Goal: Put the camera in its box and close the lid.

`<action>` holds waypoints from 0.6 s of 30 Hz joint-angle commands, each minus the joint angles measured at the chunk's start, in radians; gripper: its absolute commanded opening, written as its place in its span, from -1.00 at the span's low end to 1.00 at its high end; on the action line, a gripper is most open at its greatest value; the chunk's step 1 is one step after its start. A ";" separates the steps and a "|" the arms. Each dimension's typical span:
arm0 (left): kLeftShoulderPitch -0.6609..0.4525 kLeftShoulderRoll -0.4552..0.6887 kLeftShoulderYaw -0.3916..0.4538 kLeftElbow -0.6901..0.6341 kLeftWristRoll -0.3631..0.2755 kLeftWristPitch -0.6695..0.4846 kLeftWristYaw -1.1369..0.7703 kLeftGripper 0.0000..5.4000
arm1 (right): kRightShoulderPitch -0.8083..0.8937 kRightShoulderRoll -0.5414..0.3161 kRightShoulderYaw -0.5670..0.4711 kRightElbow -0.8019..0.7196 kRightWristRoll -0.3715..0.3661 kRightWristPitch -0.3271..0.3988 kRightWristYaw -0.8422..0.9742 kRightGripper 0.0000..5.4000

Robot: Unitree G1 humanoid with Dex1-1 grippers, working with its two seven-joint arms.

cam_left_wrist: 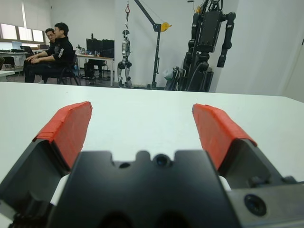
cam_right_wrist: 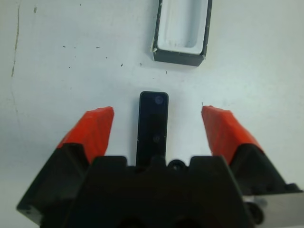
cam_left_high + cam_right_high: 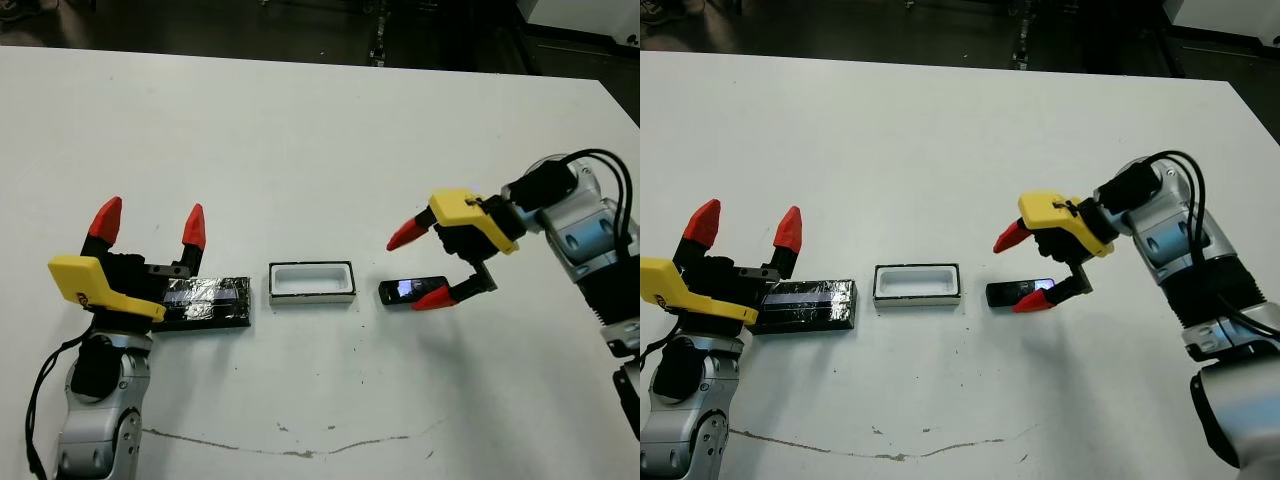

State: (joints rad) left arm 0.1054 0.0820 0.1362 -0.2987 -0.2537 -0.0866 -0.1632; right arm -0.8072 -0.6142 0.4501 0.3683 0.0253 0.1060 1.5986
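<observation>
Black and slim, the camera (image 3: 413, 291) lies flat on the table just right of the box (image 3: 311, 281), untouched. The right gripper (image 2: 156, 124) straddles it, fingers spread wide, holding nothing. Step in hand: the grasp. Next move, by judgement: lower, close across the narrow sides. The left gripper (image 3: 150, 226) hovers open over the lid (image 3: 207, 300)

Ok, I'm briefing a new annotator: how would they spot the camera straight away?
On the white table, three small things lie in a row. The camera is the one on the robot's right, between the open right end effector's fingers. Unlike the white box and black lid, it's a slim black bar.
</observation>
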 commanded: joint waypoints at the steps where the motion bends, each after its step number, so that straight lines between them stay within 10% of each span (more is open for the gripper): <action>1: 0.011 0.001 0.001 0.002 -0.003 0.003 -0.003 1.00 | 0.028 0.007 0.003 0.011 -0.017 -0.025 -0.016 0.54; 18: 0.012 0.003 0.000 0.004 -0.003 0.001 -0.005 1.00 | 0.037 0.032 0.006 0.074 -0.047 -0.095 -0.006 0.48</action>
State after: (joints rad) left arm 0.1082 0.0809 0.1364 -0.2986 -0.2627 -0.0867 -0.1654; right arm -0.7798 -0.5808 0.4544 0.4304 -0.0142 0.0300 1.5894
